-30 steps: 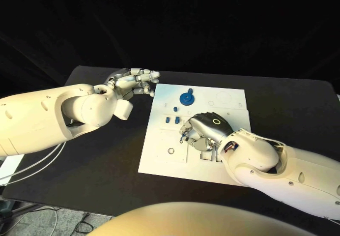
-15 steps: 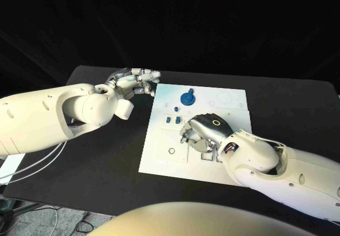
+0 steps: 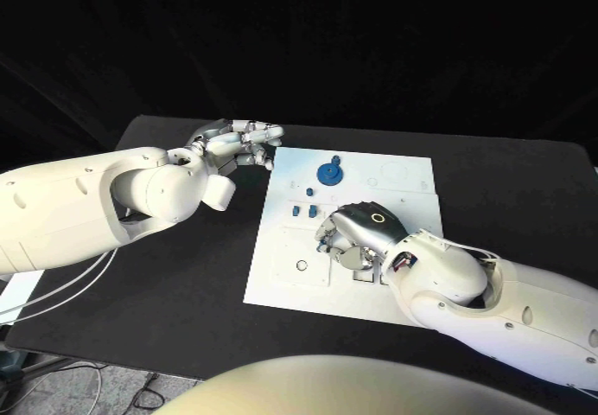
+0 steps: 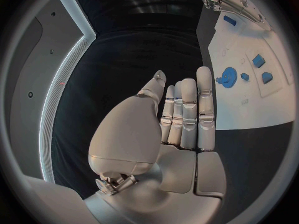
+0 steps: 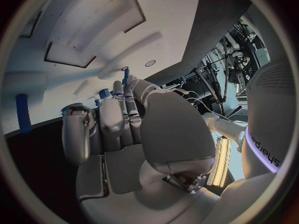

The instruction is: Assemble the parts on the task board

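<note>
The white task board (image 3: 284, 275) lies mid-table. A blue gear (image 3: 329, 172) stands near its far edge, with small blue parts (image 3: 303, 210) below it. My right hand (image 3: 357, 230) is over the board's middle, its fingertips above the surface. In the right wrist view a small blue part (image 5: 126, 76) shows at the fingertips, and whether it is held is unclear. A blue bar (image 5: 23, 113) lies on the board nearby. My left hand (image 3: 237, 143) hovers off the board's far left corner. Its fingers (image 4: 189, 112) are straight and hold nothing. The gear (image 4: 228, 77) and the board (image 4: 249, 104) lie beside them.
Black table (image 3: 174, 277) surrounds the board on all sides. My left forearm (image 3: 87, 207) spans the table's left part, and my right forearm (image 3: 499, 303) covers the board's near right corner. Recessed slots (image 5: 93, 45) mark the board on the near side of the right hand.
My right hand has shifted and turned slightly over the board's middle. The left hand has stayed still.
</note>
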